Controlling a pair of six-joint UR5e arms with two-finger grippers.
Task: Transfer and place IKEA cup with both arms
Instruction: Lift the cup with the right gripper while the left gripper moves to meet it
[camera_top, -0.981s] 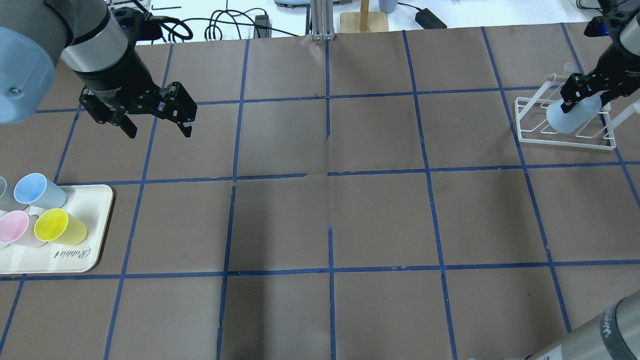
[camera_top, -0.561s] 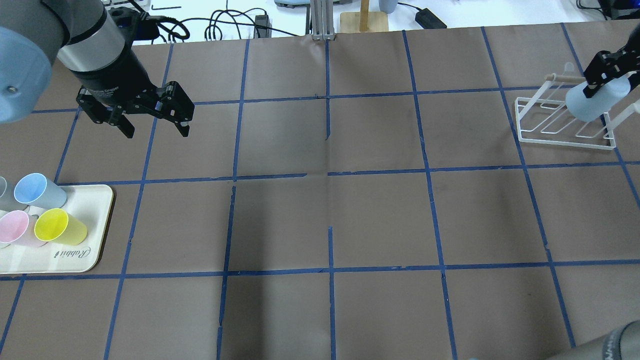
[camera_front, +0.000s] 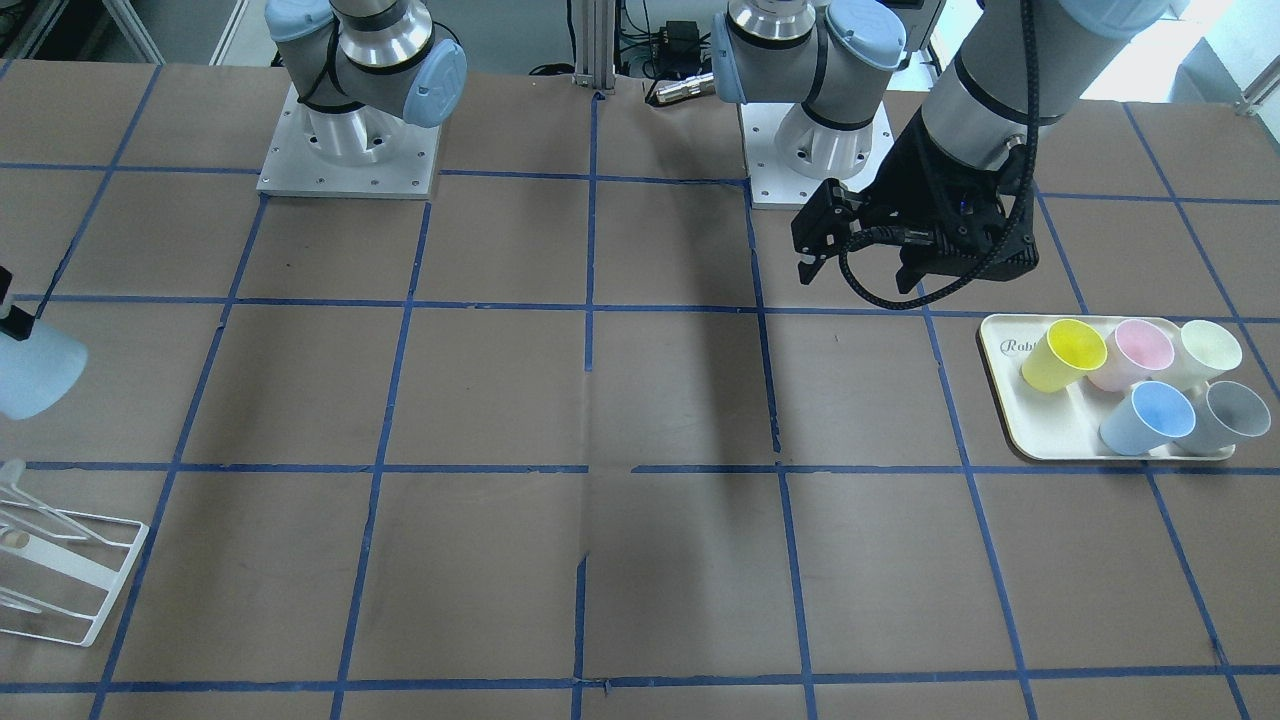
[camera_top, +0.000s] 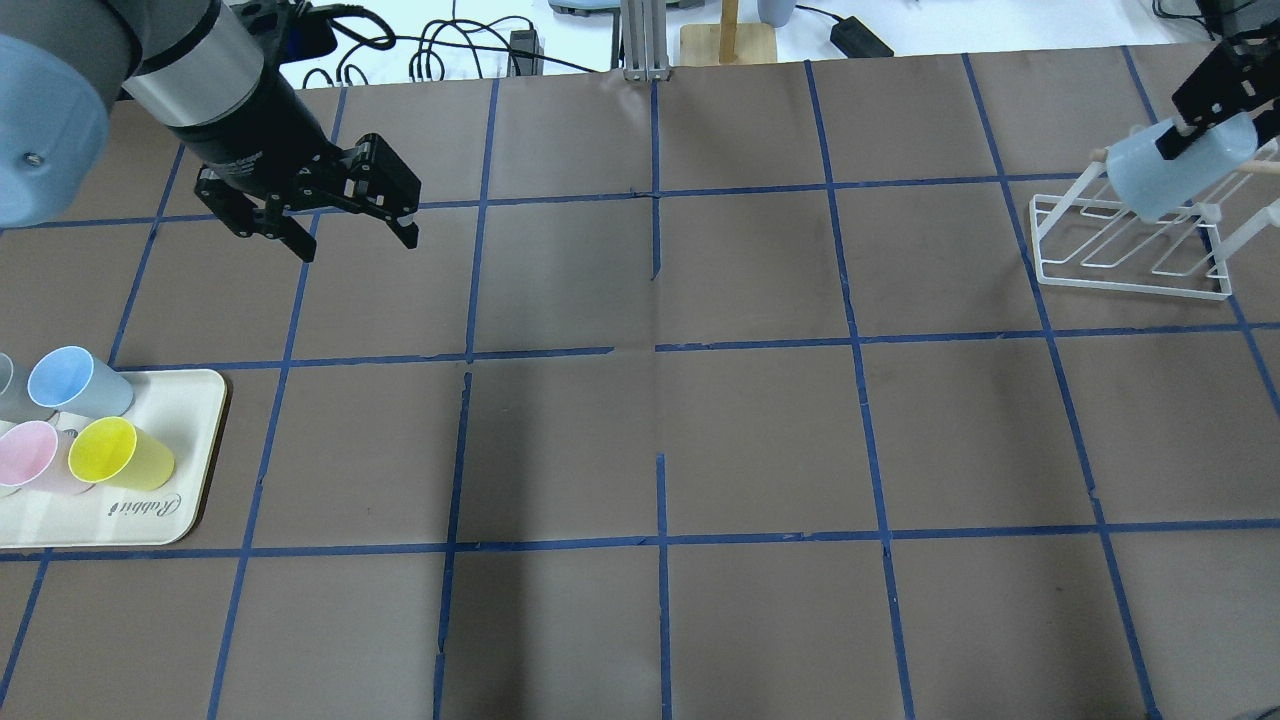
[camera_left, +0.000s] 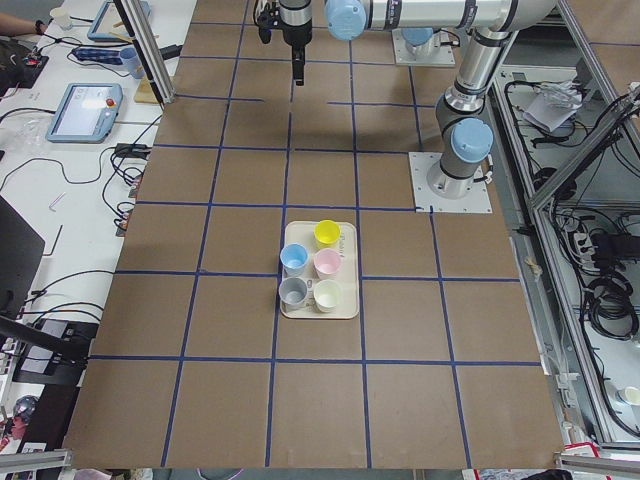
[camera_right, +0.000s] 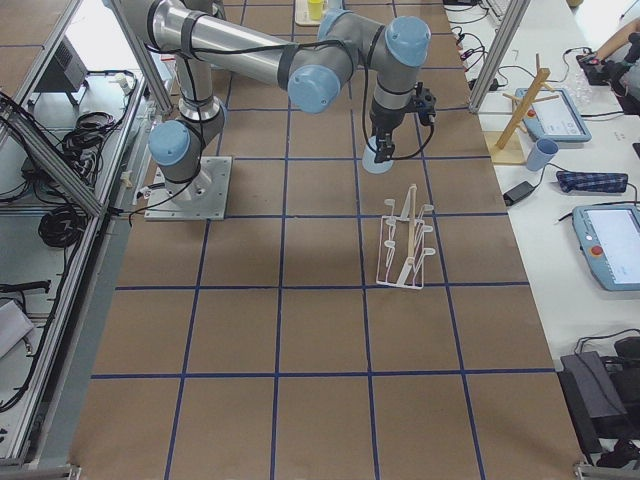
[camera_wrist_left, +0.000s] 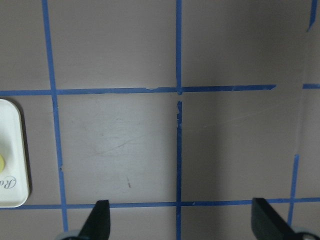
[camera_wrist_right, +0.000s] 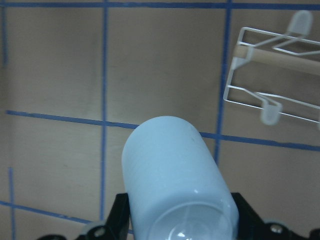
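Right gripper (camera_top: 1190, 140) clamped on smooth, tapered pale-blue plastic cup (camera_top: 1175, 165), held aloft, tilted, near white wire rack (camera_top: 1132, 288). Left gripper (camera_top: 355, 240) spread wide over brown table (camera_top: 750, 430) with blue tape grid. Cream tray (camera_top: 190, 440) bears script "Rabbit".

A robotics laboratory is shown. A long bench (camera_top: 760, 430) is covered in brown paper and marked into squares with blue tape (camera_top: 660, 540). Two silver-grey industrial arms, a left arm (camera_front: 1010, 70) and a right arm (camera_right: 240, 48), are bolted to the bench on square metal base plates (camera_front: 290, 183). Aluminium posts (camera_left: 148, 50) are fixed along the bench edge. White side tables (camera_right: 610, 140) are set alongside, where touchscreen pendants (camera_left: 88, 105), a power brick (camera_top: 860, 38) and loose black cables (camera_top: 440, 45) are laid out. Cable bundles (camera_left: 605, 300) are seen behind the arms.
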